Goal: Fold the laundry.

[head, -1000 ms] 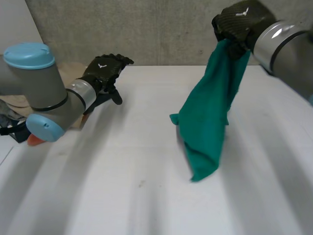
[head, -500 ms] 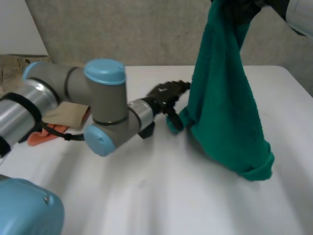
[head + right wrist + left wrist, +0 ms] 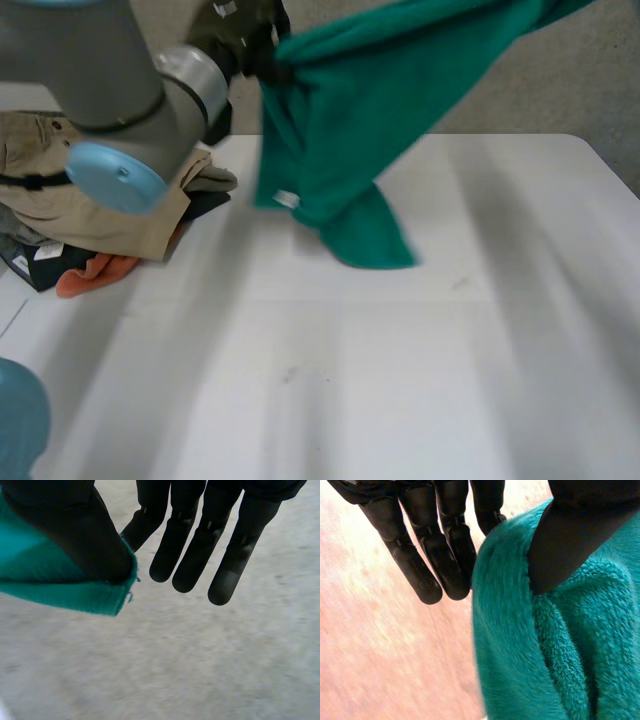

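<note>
The green towel [image 3: 380, 90] is suspended above the worktop [image 3: 400, 380], stretched out between both hands.

Left robot hand [image 3: 240, 28]: grasping the towel at one upper corner. In the left wrist view its thumb [image 3: 575, 530] presses into the pile of the towel and pinches the cloth against the fingers [image 3: 420, 560], which are extended and lie just beside the towel's fold.

Right robot hand [image 3: 190, 545]: grasping the towel at an edge corner. In the right wrist view its thumb [image 3: 75, 535] clamps the hemmed corner, and the remaining fingers are straight, just beside that corner.

From the left hand's corner the towel hangs down in a bunched fold. Whether its lowest tip touches the worktop cannot be determined.

A clothes pile [image 3: 110, 220] of beige, dark and orange garments lies on the worktop beside the towel, under the left arm [image 3: 110, 90].
</note>
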Robot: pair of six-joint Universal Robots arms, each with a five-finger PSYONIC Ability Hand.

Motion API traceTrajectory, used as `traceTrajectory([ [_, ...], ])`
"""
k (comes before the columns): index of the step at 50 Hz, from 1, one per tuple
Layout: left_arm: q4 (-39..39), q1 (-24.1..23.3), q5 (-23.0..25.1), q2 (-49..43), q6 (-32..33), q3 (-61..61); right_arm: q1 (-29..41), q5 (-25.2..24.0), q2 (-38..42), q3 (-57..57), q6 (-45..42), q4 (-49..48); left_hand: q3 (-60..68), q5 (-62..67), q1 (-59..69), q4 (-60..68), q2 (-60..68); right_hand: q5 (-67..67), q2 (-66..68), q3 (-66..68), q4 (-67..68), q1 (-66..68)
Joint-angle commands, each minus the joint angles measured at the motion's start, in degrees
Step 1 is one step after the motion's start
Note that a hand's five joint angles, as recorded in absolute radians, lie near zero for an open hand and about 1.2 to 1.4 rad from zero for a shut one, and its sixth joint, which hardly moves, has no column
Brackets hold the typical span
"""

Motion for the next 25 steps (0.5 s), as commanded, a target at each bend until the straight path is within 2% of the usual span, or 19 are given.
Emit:
traceTrajectory([
  [1, -0.4, -1.5, -4.4, 4.0, 1.8, -5.9, 0.0, -0.2, 2.7, 9.3, 4.1, -18.1, 12.0, 14.7, 12.5, 11.5, 11.6, 11.7, 12.3, 11.8, 11.5, 14.5],
  [7, -0.8, -3.7, -10.8, 5.3, 0.0, -22.0, 0.4, -3.8, 2.5, 22.7, 7.5, -19.5, 12.0, 14.7, 12.5, 11.5, 11.6, 11.7, 12.3, 11.8, 11.5, 14.5],
  [14, -1.7, -5.4, -11.6, 6.2, -4.3, -39.4, 0.4, -2.9, 2.9, 32.8, 5.5, -14.6, 9.9, 12.6, 10.3, 9.4, 9.5, 11.7, 12.3, 11.8, 11.5, 14.5],
  [17, -3.7, -6.3, -10.3, 7.6, -5.6, -45.0, 0.0, -2.5, 3.7, 35.4, 3.0, -12.0, -12.3, -9.6, -11.9, -12.8, -12.7, 11.7, 12.3, 11.8, 11.5, 14.5],
  [18, -4.5, -6.3, -9.2, 8.7, -5.7, -46.7, -0.4, -2.7, 4.1, 36.2, 1.8, -11.0, -32.2, -29.5, -31.7, -32.7, -32.6, 11.7, 12.3, 11.8, 11.5, 14.5],
  [21, -4.6, -5.6, -7.7, 11.7, -4.1, -48.2, -0.6, -2.9, 4.0, 37.3, -0.5, -9.9, -58.0, -55.3, -57.5, -58.5, -58.4, 11.7, 12.3, 11.8, 11.5, 14.5],
  [24, -3.4, -2.1, -7.2, 15.2, 0.0, -49.0, -0.5, -3.1, 3.7, 37.7, -1.7, -9.2, -58.0, -55.3, -57.5, -58.5, -58.4, 11.7, 12.3, 11.8, 11.5, 14.5],
  [25, -2.2, 0.2, -7.2, 16.4, 3.3, -49.6, -0.5, -3.2, 3.4, 38.1, -1.7, -9.0, -58.0, -55.3, -57.5, -58.5, -58.4, 11.7, 12.3, 11.8, 11.5, 14.5],
])
